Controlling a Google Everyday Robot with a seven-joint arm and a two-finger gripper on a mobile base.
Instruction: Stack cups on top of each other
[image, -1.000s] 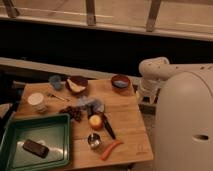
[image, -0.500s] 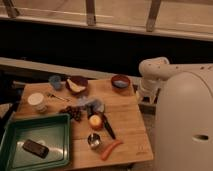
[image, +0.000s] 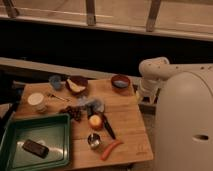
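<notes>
- The wooden tabletop (image: 125, 127) is carrying the light-blue cup (image: 55, 81) at back left and the white cup (image: 36, 100) nearer, apart.
- The gripper is sitting visible by the arm (image: 150, 75) at the right edge, spread wide, gripping neither cup.
- A dark wall (image: 100, 45) is running behind.

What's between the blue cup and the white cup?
A small metal utensil on the tabletop between blue cup and white cup, in the camera view. Claw visible; arm folded off its right edge.

I noted a wooden tabletop (image: 125, 107). A green tray (image: 47, 136) sat front left with a dark block (image: 35, 148) inside. A reddish bowl (image: 120, 81) stood at the back. A metal cup (image: 93, 141) stood in front of an orange fruit (image: 95, 121).
</notes>
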